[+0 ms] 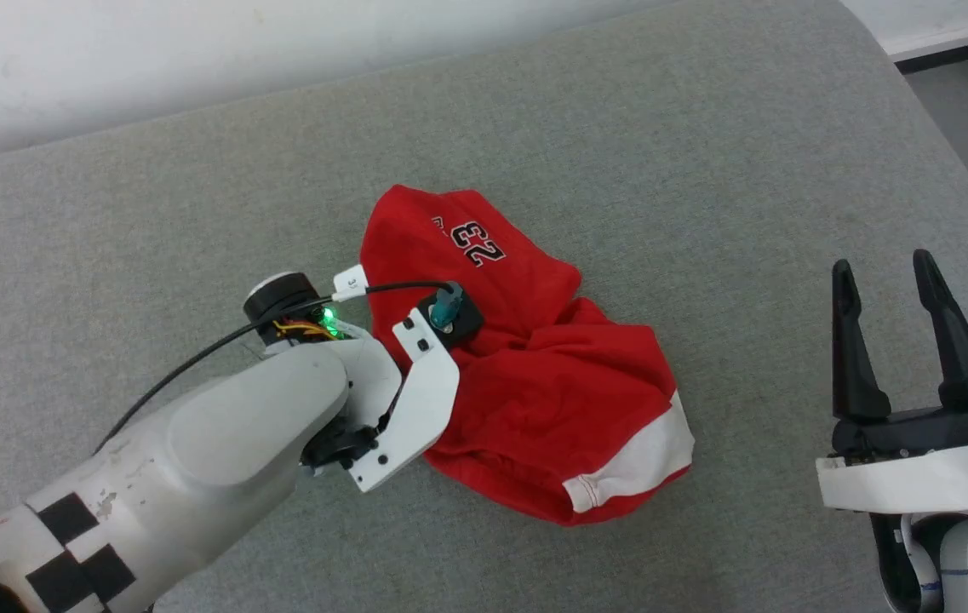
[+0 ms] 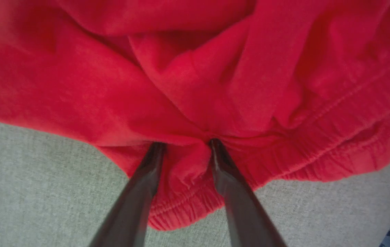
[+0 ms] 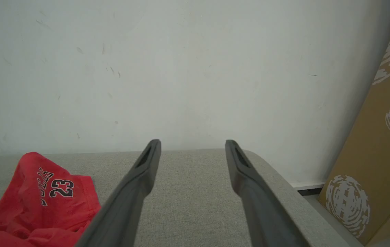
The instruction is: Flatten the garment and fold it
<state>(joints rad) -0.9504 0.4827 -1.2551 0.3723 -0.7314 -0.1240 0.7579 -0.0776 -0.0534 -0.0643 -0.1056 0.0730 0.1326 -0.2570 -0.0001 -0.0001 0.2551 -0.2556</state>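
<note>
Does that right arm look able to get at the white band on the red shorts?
Probably yes: the right gripper stands open beside the shorts, with bare grey cushion between it and the white band.

garment (image 1: 535,375) on cushion (image 1: 705,170) | left gripper (image 2: 185,142) touching it | right gripper (image 1: 881,260) well right

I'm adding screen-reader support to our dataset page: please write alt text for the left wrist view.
The left gripper has its two dark fingers either side of a bunched fold at the elastic waistband of the red garment, crumpled on a grey cushion.
</note>
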